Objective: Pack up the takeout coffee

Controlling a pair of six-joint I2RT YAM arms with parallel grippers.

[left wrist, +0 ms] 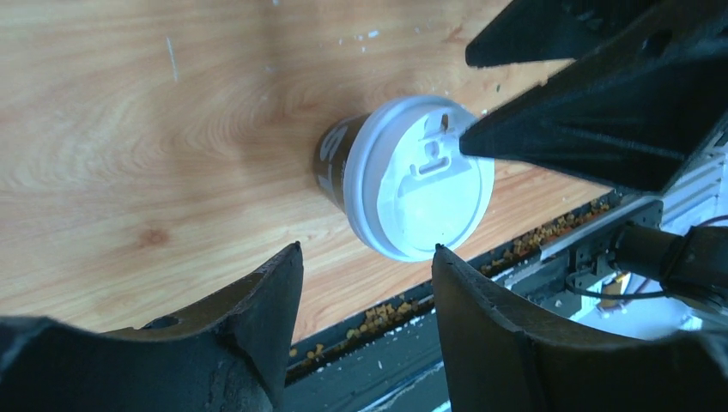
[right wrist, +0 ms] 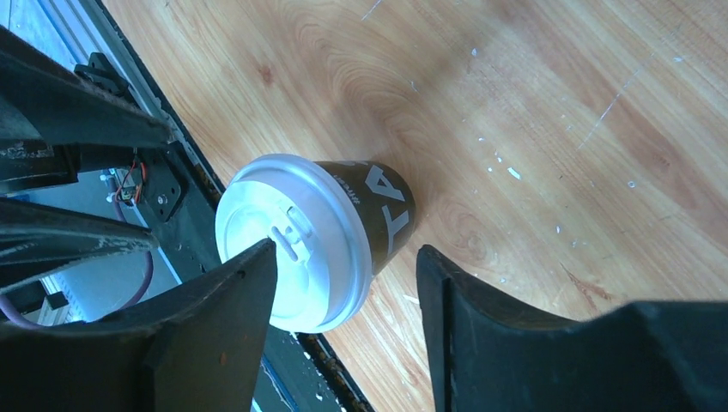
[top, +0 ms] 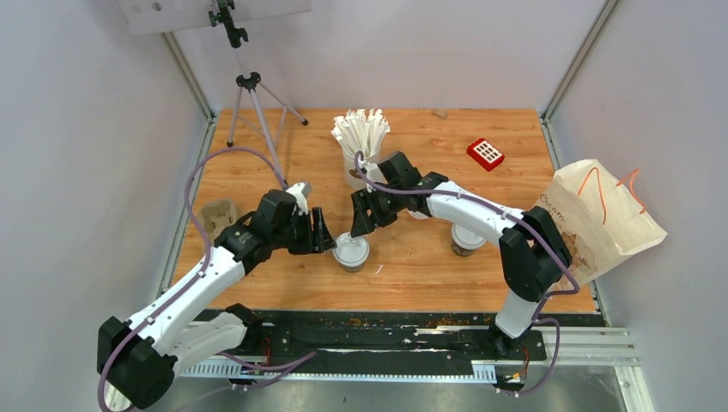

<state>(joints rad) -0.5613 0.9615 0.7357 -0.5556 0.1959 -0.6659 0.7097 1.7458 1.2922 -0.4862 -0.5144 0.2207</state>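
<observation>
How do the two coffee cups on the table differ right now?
The middle cup stands between the left gripper and right gripper, its lid in plain view. The right-hand cup stands apart from both, partly hidden under the right arm. Both are upright and dark, with white lids.

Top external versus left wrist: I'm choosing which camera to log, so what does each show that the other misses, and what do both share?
Only top external: the second cup, the paper bag, the cup of sticks, the pulp carrier. Only left wrist: white lettering on the near cup's side and its lid's sip tab. Both: the near cup upright on the wooden table, with the left gripper and right gripper close by, both open.
</observation>
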